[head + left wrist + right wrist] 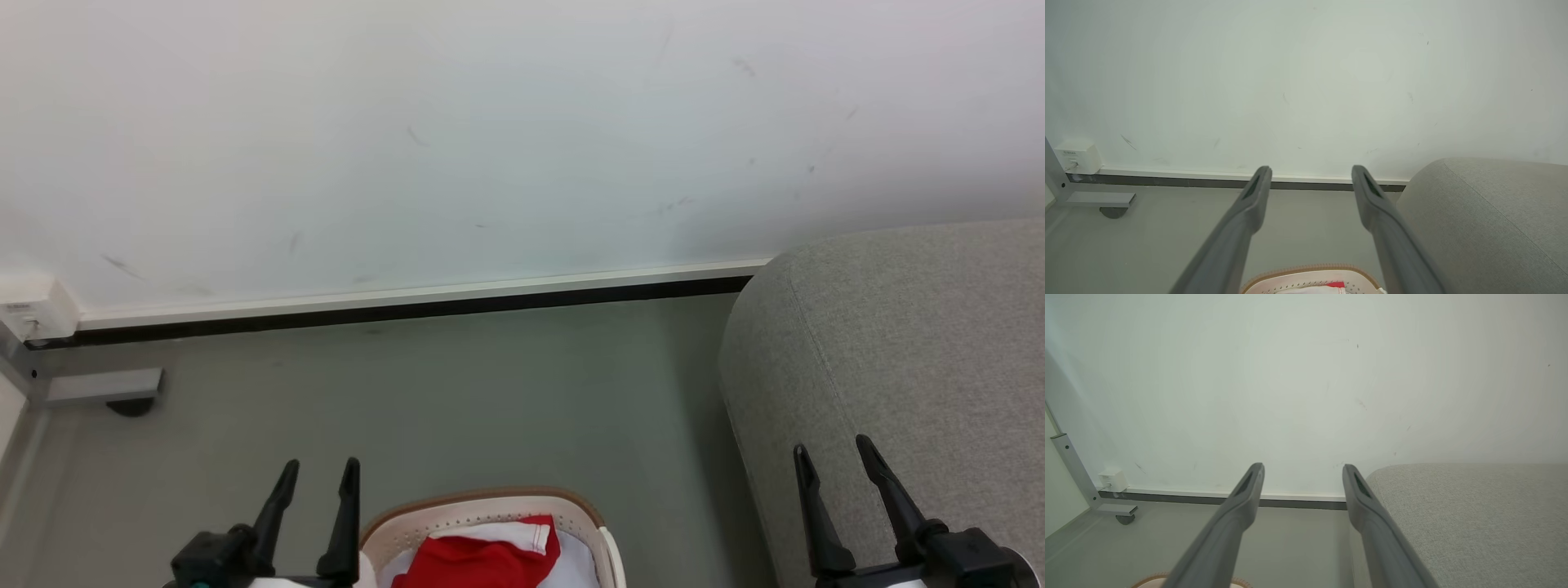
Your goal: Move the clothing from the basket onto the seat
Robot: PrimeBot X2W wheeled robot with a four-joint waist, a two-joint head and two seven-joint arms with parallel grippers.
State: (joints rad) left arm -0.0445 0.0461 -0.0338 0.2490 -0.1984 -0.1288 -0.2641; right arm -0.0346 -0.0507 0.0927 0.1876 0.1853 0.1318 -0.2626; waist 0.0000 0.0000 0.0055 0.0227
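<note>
Head view: basket (pixel 490 508) at the near edge, standing on the smooth grey floor (pixel 449 392) between the two grippers.
Clothing (pixel 482 562): crumpled inside the basket; the visible red fold runs left to right, with striped trim at its right end (the full long axis is cut off by the frame).
Basket shape: rounded cream plastic, rows of small holes, brown rim.
Seat (pixel 898 343): right of the basket, apart from it; light grey woven fabric, rounded edge, one seam.
Left gripper (pixel 322 463): fingers spread, touching nothing, just left of the basket.
Right gripper (pixel 832 444): fingers spread, touching nothing, in front of the seat.
</note>
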